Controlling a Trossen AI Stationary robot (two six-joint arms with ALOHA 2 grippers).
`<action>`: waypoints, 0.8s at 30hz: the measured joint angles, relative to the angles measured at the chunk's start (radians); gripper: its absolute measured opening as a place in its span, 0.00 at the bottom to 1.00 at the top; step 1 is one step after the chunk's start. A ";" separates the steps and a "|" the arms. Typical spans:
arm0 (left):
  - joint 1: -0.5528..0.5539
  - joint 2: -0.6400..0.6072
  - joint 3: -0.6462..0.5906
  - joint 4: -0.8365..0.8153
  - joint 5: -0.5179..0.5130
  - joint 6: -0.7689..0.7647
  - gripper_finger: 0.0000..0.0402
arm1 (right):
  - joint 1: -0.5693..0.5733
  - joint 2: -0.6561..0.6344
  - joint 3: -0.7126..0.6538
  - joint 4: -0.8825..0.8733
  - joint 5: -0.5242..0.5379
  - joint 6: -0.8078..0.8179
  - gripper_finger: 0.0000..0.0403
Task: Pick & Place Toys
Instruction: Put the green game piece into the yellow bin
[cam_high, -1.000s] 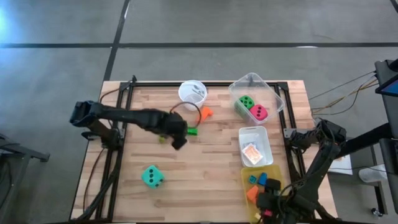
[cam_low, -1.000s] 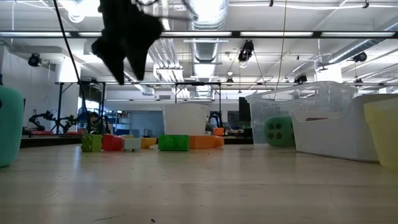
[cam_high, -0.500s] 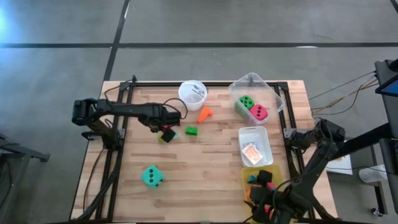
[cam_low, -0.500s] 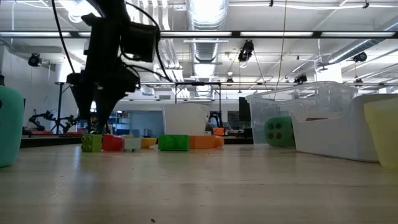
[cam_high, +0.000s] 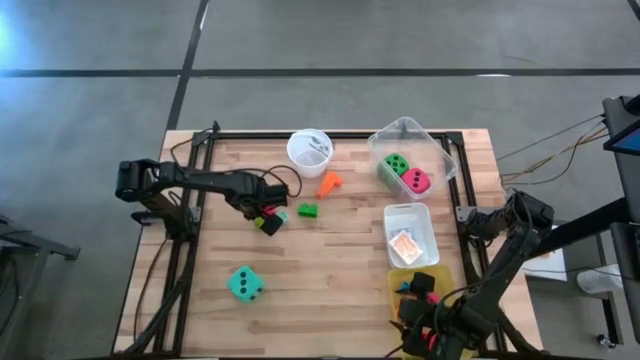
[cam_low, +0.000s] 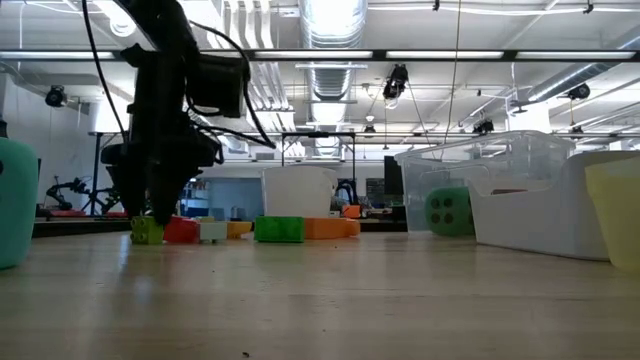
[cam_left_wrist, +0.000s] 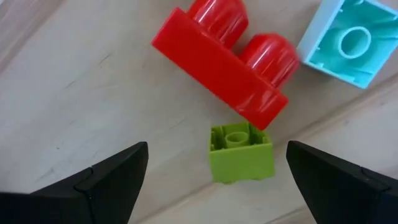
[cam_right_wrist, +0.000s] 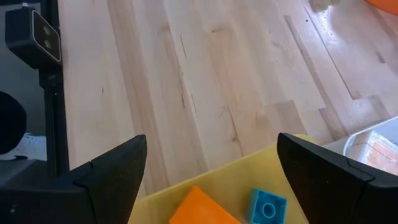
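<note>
My left gripper (cam_high: 262, 216) points straight down, low over a cluster of small blocks left of the table's middle. It is open; its fingers stand on either side of a lime-green block (cam_left_wrist: 240, 152) without touching it. A red block (cam_left_wrist: 224, 59) and a pale blue block (cam_left_wrist: 345, 40) lie just beyond on the wood. In the low view the gripper (cam_low: 150, 215) reaches table height by the lime block (cam_low: 147, 230). My right gripper (cam_right_wrist: 211, 140) hangs open over the yellow bin (cam_right_wrist: 249, 168), holding nothing. A teal die (cam_high: 244, 283) rests on the table near the front left.
A green block (cam_high: 308, 210) and an orange block (cam_high: 329, 183) lie right of the cluster. A white cup (cam_high: 309, 148) stands at the back. The clear bin (cam_high: 440, 150) holds a green die (cam_high: 395, 165) and a red-pink die (cam_high: 416, 181). A white bin (cam_high: 407, 243) holds a card pack.
My left gripper has come down from high above the table and a little toward its left edge, ending low over the lime-green block with its fingers still open. The blocks have not moved.
</note>
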 joint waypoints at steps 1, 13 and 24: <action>0.000 0.000 -0.006 0.009 0.002 0.000 0.95 | -0.001 0.000 -0.001 0.001 0.000 0.000 0.88; -0.017 -0.001 -0.053 0.109 0.006 0.000 0.95 | -0.001 0.000 -0.005 0.005 0.000 -0.007 0.88; -0.021 0.010 -0.069 0.117 0.006 -0.001 0.77 | -0.001 0.000 -0.011 0.006 0.000 -0.007 0.88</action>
